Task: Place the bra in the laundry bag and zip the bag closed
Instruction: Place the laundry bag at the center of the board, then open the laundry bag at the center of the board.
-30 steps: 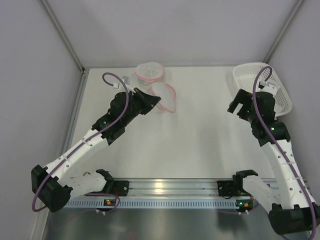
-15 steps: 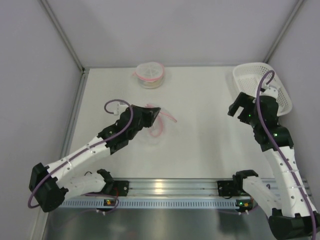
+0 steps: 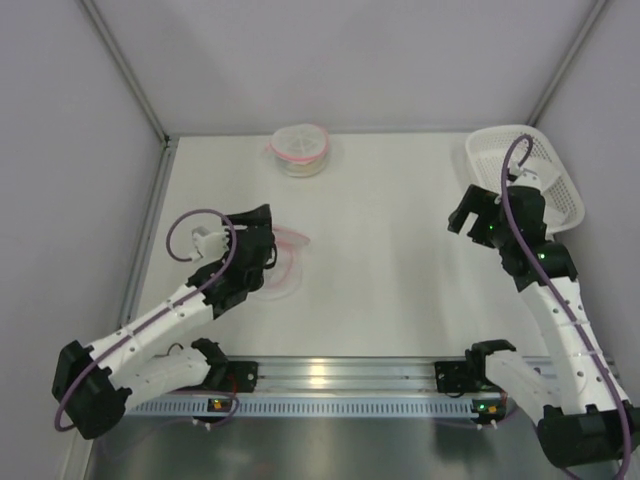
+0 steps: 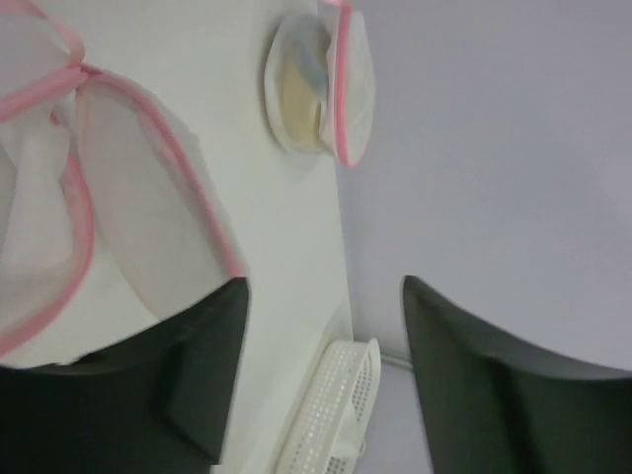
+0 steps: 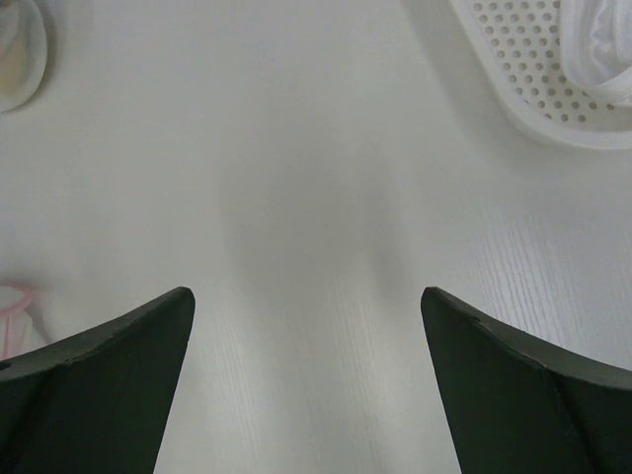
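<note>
Pale lilac walls [image 3: 350,60] close in a white table [image 3: 400,280] on three sides. Seen from above, the laundry bag [image 3: 288,262], sheer white mesh edged in pink, lies flat on the table left of centre, just beside the tip of the left arm, which reaches in from the lower left corner. The left wrist view shows the bag at the left of the frame, spread open into two rounded halves joined by the pink trim. Its lower edge runs down behind the left-hand finger, and whether the two touch cannot be told. The left gripper [image 4: 324,380] is released: its dark fingers stand apart, with only table, wall and a white basket to be seen between them. A round mesh pouch [image 3: 300,150] with the same pink trim sits at the back edge of the table, upper centre, well apart from the bag; something yellowish shows through it. At the upper right stands a white perforated basket [image 3: 490,150], with the right arm rising in front of it from the lower right corner. In the right wrist view some white cloth [image 5: 592,39] lies in the basket; whether it is the bra cannot be told. The right gripper [image 5: 306,390] hangs above bare table with its fingers spread wide, grasping nothing.
</note>
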